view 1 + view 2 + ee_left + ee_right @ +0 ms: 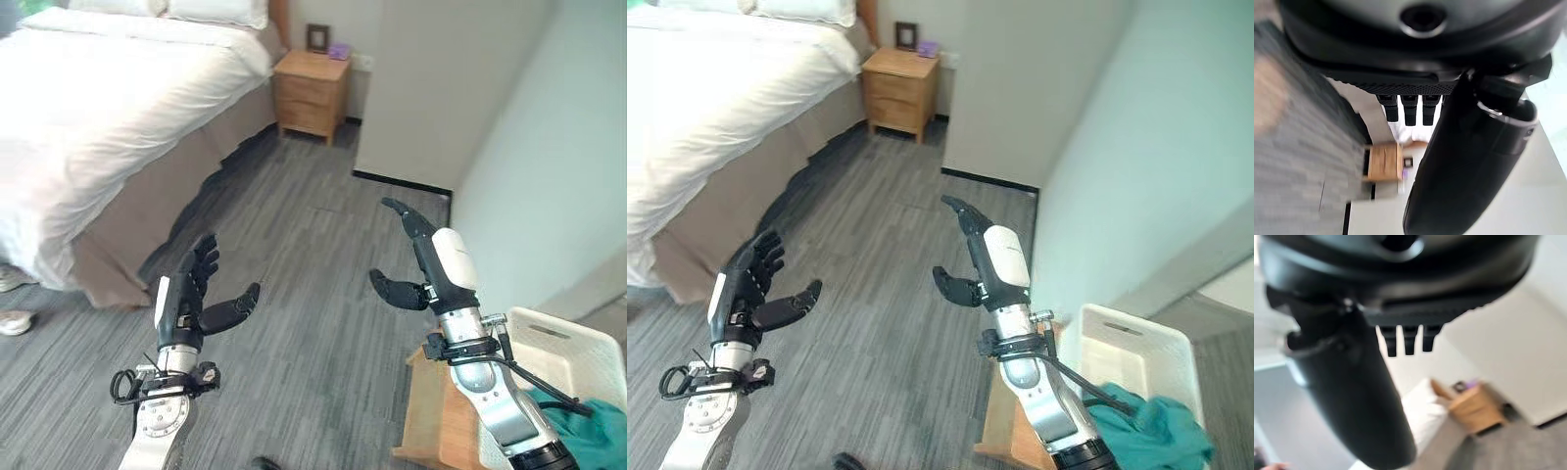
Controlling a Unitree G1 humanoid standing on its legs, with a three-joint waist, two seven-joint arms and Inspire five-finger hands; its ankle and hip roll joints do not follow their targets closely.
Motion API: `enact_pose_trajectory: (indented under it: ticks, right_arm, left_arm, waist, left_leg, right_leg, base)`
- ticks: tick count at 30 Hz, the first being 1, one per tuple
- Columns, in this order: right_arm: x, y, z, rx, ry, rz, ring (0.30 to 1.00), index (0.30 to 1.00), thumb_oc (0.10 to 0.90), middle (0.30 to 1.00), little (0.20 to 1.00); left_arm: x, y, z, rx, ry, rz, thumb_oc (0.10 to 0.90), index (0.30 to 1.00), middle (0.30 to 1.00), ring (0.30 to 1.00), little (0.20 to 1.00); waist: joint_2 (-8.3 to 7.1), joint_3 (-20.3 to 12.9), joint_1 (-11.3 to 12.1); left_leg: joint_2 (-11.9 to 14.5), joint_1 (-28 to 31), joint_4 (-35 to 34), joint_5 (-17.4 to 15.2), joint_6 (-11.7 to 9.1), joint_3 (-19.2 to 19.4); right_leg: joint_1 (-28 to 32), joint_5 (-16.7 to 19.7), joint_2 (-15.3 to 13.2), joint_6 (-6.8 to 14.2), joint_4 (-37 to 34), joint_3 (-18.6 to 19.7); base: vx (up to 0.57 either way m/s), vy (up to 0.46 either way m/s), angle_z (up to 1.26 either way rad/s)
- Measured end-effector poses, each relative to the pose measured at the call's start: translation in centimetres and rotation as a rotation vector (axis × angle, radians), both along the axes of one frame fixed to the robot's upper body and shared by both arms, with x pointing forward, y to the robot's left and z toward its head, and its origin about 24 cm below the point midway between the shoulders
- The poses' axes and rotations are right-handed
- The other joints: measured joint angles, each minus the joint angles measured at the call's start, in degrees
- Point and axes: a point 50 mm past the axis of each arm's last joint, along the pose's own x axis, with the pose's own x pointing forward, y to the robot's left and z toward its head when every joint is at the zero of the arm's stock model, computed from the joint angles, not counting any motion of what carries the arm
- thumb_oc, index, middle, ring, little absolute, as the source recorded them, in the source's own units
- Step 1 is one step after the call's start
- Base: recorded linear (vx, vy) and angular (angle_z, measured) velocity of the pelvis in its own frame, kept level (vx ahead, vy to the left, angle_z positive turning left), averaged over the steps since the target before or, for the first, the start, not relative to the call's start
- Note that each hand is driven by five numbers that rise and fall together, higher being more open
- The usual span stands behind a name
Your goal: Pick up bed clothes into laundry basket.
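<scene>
A white laundry basket (566, 348) stands at the lower right on a low wooden stand (434, 411), with a teal cloth (593, 431) lying in it. The bed (88, 108) with white bedding fills the upper left. My left hand (191, 294) hovers over the grey floor near the bed's corner, fingers relaxed, thumb out, holding nothing. My right hand (431, 259) is raised beside the basket, fingers straight, thumb apart, empty. The same basket (1136, 357) and teal cloth (1151, 431) appear in the right eye view.
A wooden nightstand (312, 90) with a small frame stands at the bed's head. A white wall corner (460, 117) juts out on the right. A person's shoes (12, 299) show at the left edge by the bed.
</scene>
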Motion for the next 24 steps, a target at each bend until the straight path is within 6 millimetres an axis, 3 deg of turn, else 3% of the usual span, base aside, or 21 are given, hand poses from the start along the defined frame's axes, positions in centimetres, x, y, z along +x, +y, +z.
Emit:
enact_pose_trajectory:
  ticks: [2,4,5,6,8,10,11,12,13,14,16,17,19,20,21,22,24]
  right_arm:
    - [-0.1,0.5,-0.4,0.007,0.019,0.016,0.9,0.9,0.8,0.9,0.9]
    - [-0.1,1.1,-0.6,0.005,0.026,0.046,0.9,0.9,0.8,0.9,0.9]
    - [-0.1,1.7,-0.4,0.011,0.017,0.072,0.9,0.9,0.8,0.9,0.9]
    - [-0.1,2.0,-0.4,0.012,0.016,0.082,0.9,0.9,0.8,0.9,0.9]
    - [0.0,2.2,-0.3,0.024,0.013,0.083,0.9,0.9,0.8,0.9,0.9]
    - [0.1,2.2,-0.3,0.028,0.014,0.071,0.9,0.9,0.8,0.9,0.9]
    - [0.1,1.6,-0.4,0.015,0.017,0.054,0.9,0.9,0.8,0.9,0.9]
    - [0.1,1.3,0.0,0.008,0.004,0.046,0.9,0.9,0.8,0.9,0.9]
    - [0.0,1.1,-0.1,0.015,-0.001,0.033,0.9,0.9,0.8,0.9,0.9]
    - [-0.2,1.1,-0.5,0.046,0.014,0.02,0.9,0.9,0.8,0.9,0.9]
    - [-0.4,1.1,-0.8,0.043,0.027,0.024,0.9,0.9,0.8,0.9,0.9]
    - [-0.6,0.9,-1.4,0.037,0.058,0.014,0.9,0.9,0.8,0.9,0.9]
    - [-0.6,1.0,-1.6,0.037,0.069,0.018,0.9,0.9,0.8,0.9,0.9]
    - [-0.8,1.0,-1.9,0.038,0.078,0.019,0.9,0.9,0.8,0.9,0.9]
    - [-0.9,1.0,-2.0,0.041,0.084,0.019,0.9,0.9,0.8,0.9,0.9]
    - [-0.9,0.8,-2.3,0.046,0.098,0.013,0.9,0.9,0.8,0.9,0.9]
    - [-0.9,0.9,-2.6,0.044,0.119,0.018,0.9,0.9,0.8,0.9,0.9]
  left_arm:
    - [0.0,0.1,-0.1,0.002,0.004,0.003,0.8,0.9,0.9,0.9,0.9]
    - [0.0,0.3,-0.1,0.003,0.003,0.018,0.8,0.9,0.9,0.9,0.9]
    - [0.2,0.8,0.3,0.013,-0.013,0.037,0.8,0.9,0.9,0.9,0.9]
    - [0.3,1.1,0.4,0.02,-0.016,0.048,0.8,0.9,0.9,0.9,0.9]
    - [0.3,1.2,0.3,0.023,-0.009,0.052,0.8,0.9,0.9,0.9,0.9]
    - [0.3,1.1,0.0,0.031,0.005,0.042,0.8,0.9,0.9,0.9,0.9]
    - [0.8,0.4,-0.4,0.023,0.018,0.018,0.8,0.9,0.9,0.9,0.9]
    - [1.0,-0.2,-0.5,0.015,0.02,0.0,0.8,0.9,0.9,0.9,0.9]
    - [1.1,-0.5,-0.4,0.026,0.021,-0.023,0.8,0.9,0.9,0.9,0.9]
    - [1.4,-0.5,0.1,0.038,0.002,-0.037,0.8,0.9,0.9,0.9,0.9]
    - [1.9,-0.5,0.5,0.033,-0.018,-0.022,0.8,0.9,0.9,0.9,0.9]
    - [2.7,-0.5,0.7,0.038,-0.027,-0.024,0.8,0.9,0.9,0.9,0.9]
    - [2.6,-0.3,0.5,0.046,-0.015,-0.019,0.8,0.9,0.9,0.9,0.9]
    - [2.2,-0.1,0.1,0.047,0.004,-0.012,0.8,0.9,0.9,0.9,0.9]
    - [2.1,-0.2,0.0,0.043,0.007,-0.013,0.8,0.9,0.9,0.9,0.9]
    - [2.1,-0.2,0.0,0.05,0.008,-0.029,0.8,0.9,0.9,0.9,0.9]
    - [2.1,-0.3,0.0,0.07,0.014,-0.054,0.8,0.9,0.9,0.9,0.9]
  waist:
    - [0.07,0.0,0.9]
    - [0.4,0.1,1.6]
    - [-1.81,-0.9,2.2]
    - [-3.14,-1.4,2.4]
    - [-3.35,-1.5,3.0]
    - [-2.86,-0.9,2.5]
    - [-2.04,-0.2,1.3]
    - [-0.48,0.7,-0.3]
    - [0.28,1.0,-2.3]
    - [-1.5,0.7,-3.1]
    - [-1.59,1.5,-3.3]
    - [-1.59,2.6,-4.9]
    - [-2.17,2.9,-4.2]
    - [-2.03,2.9,-4.7]
    - [-1.64,3.1,-4.7]
    - [-2.53,2.7,-5.8]
    - [-4.08,2.2,-5.9]
  left_leg:
    - [0.3,0.4,-0.3,-0.5,1.2,-1.2]
    - [-1.3,2.2,-5.1,1.0,0.7,-2.4]
    - [-3.2,2.4,-7.8,2.1,-0.4,-3.4]
    - [-4.2,2.6,-8.6,2.3,-0.9,-3.7]
    - [-4.1,3.1,-9.3,2.5,-0.9,-4.4]
    - [-2.6,2.2,-5.9,1.8,-0.2,-5.6]
    - [-2.7,2.3,-5.8,0.7,1.6,-5.2]
    - [-3.6,2.8,-7.9,0.2,2.8,-6.6]
    - [-4.7,4.4,-11.0,1.3,0.4,-9.9]
    - [-6.9,4.7,-14.0,2.4,1.0,-12.2]
    - [-7.9,3.9,-15.4,2.8,1.1,-15.6]
    - [-9.0,4.0,-17.4,4.0,1.0,-20.4]
    - [-10.0,5.8,-18.6,4.2,0.6,-21.7]
    - [-10.4,7.4,-19.9,4.4,-0.2,-23.7]
    - [-10.4,7.6,-19.9,4.3,-0.5,-25.9]
    - [-10.2,7.5,-20.4,4.7,-1.9,-29.7]
    - [-10.6,7.7,-20.5,4.8,-3.2,-32.1]
  right_leg:
    - [0.2,1.1,0.1,-1.5,1.9,-0.1]
    - [-1.2,-1.6,0.4,-2.3,3.3,0.0]
    - [-2.2,2.2,1.1,-3.3,-1.5,0.2]
    - [-2.3,3.8,0.7,-3.4,-0.8,-1.7]
    - [-1.8,4.1,0.6,-3.2,-0.1,-1.7]
    - [-1.9,4.2,-0.6,-3.2,7.1,-1.7]
    - [-3.3,3.8,-3.4,-2.5,17.8,-0.5]
    - [-5.6,3.8,-5.2,-2.3,27.2,1.5]
    - [-9.7,0.2,-6.7,0.1,34.5,7.1]
    - [-16.0,-6.5,-6.8,3.5,36.0,15.0]
    - [-22.2,-9.7,-3.0,2.3,31.5,23.1]
    - [-26.2,-8.9,-1.6,1.8,22.2,27.3]
    - [-28.4,-4.0,-2.8,2.1,14.5,27.9]
    - [-28.8,0.4,-2.7,2.3,8.3,31.7]
    - [-29.7,1.2,-2.5,2.4,6.5,34.5]
    - [-28.6,3.1,-1.6,3.8,1.0,41.7]
    - [-28.0,5.1,-1.6,2.7,-1.0,43.1]
  base:
    - [0.04,0.13,0.32]
    - [0.07,0.204,0.36]
    - [0.05,0.148,0.46]
    - [0.08,0.235,0.38]
    - [0.11,0.209,0.35]
    - [0.16,0.278,0.97]
    - [0.16,0.251,1.34]
    - [0.1,0.134,1.67]
    - [0.13,0.042,1.62]
    - [0.14,-0.014,1.35]
    - [0.19,-0.078,1.28]
    - [0.21,-0.109,1.65]
    - [0.12,-0.135,1.1]
    - [0.13,-0.148,0.77]
    - [0.21,-0.114,1.35]
    - [0.07,-0.071,1.19]
    - [0.04,-0.12,1.1]
